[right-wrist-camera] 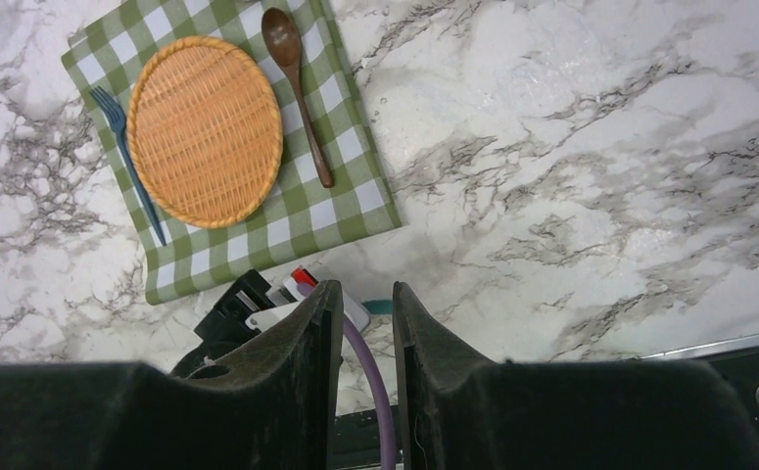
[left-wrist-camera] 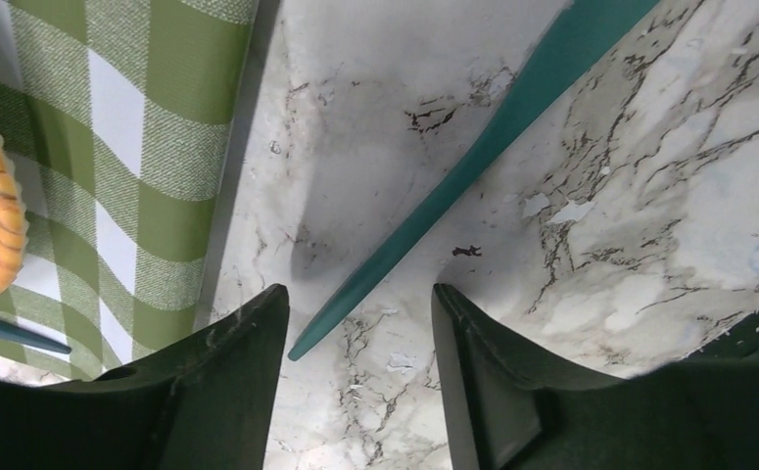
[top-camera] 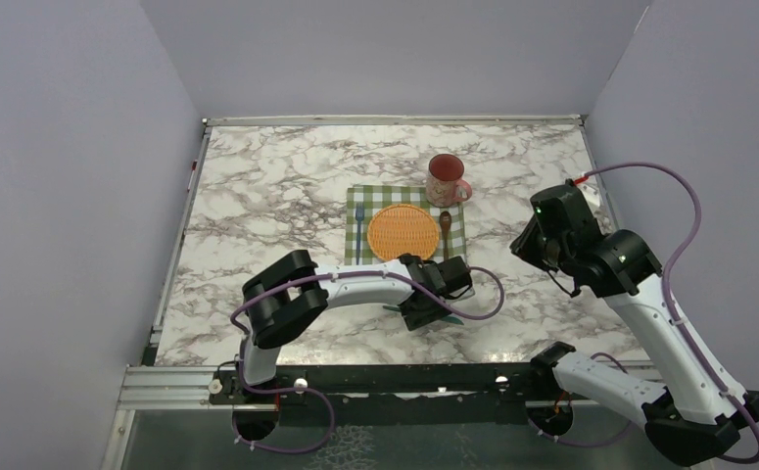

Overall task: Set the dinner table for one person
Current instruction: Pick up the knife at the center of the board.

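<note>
One dinner table fills the space between the plain grey walls. It is a square top of white marble pattern with dark grey veins inside a metal frame, and two arms are bolted along its near edge. The left arm reaches across the near half of the tabletop. The left gripper hangs low over the marble with its jaws well apart, and the pointed end of one teal utensil lies between the fingers. Whether that end touches a finger cannot be told. The right arm is raised near the right edge. The right gripper has only a narrow slit between its fingers and nothing in it. One green-and-white checked cloth lies about mid-tabletop, and one round orange wicker plate sits at its centre. One reddish mug stands upright at the cloth's far right corner (its handle faces the right edge). One brown wooden spoon lies on the cloth just right of the plate, and one blue fork lies just left of it. The teal utensil rests on bare marble just off the cloth's near edge.
</note>
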{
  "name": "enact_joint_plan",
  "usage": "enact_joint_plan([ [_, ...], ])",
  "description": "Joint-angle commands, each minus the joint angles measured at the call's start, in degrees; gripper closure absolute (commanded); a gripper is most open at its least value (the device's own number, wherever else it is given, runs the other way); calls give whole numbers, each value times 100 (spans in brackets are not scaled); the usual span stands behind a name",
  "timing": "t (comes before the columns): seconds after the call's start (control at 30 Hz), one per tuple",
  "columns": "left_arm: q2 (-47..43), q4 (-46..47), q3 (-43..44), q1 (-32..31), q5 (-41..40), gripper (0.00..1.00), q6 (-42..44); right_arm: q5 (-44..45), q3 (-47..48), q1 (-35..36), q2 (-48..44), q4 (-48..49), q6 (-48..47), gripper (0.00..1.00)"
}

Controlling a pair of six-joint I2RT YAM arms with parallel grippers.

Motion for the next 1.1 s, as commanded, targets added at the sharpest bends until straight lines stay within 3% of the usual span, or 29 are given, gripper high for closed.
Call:
enact_joint_plan([
  [0.0,253,111,64,-22,588,45,-29,283,141,11,-58,-13,-24,70],
  [0.57,367,-233,144,33,1319,77,-531,283,19,11,-173,203,-103,70],
  [0.77,440,-439,267,37,1430,99,-697,308,21,15,-167,269,-161,70],
  [1.07,268,-736,647,40,1752,100,-731,353,-23,16,-252,261,-174,70],
])
